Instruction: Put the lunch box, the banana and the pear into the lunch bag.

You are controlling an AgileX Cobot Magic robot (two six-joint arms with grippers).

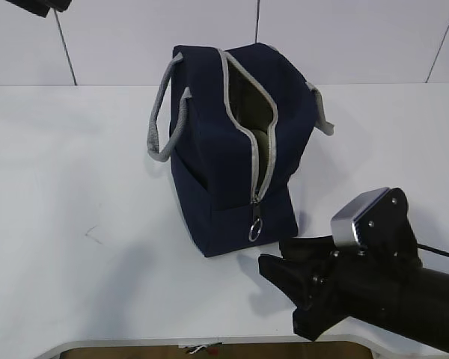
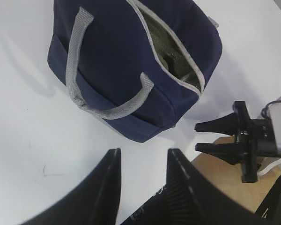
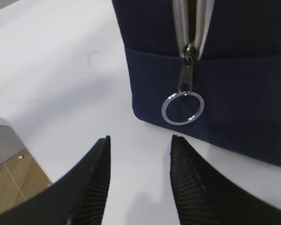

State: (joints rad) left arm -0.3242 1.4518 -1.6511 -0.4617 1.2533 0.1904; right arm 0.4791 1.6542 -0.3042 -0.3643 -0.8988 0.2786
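Note:
The navy-blue lunch bag point(image 1: 217, 149) stands upright mid-table with its grey zipper open along the top. It also shows in the left wrist view point(image 2: 117, 61). Its opening shows a pale greenish inside point(image 2: 171, 51); I cannot tell what lies there. The lunch box, banana and pear are not in view. The metal ring pull point(image 3: 182, 108) hangs at the bag's near end. My right gripper point(image 3: 139, 138) is open and empty, low over the table just in front of the ring pull, and also shows in the exterior view point(image 1: 273, 253). My left gripper point(image 2: 144, 151) is open and empty, high above the bag's left side.
The white table's front edge point(image 1: 209, 340) runs just below the right arm, with brown floor point(image 2: 215, 164) beyond it. A grey strap handle point(image 1: 159, 120) hangs down the bag's left side. A dark part of the left arm point(image 1: 34, 6) shows at the top left corner.

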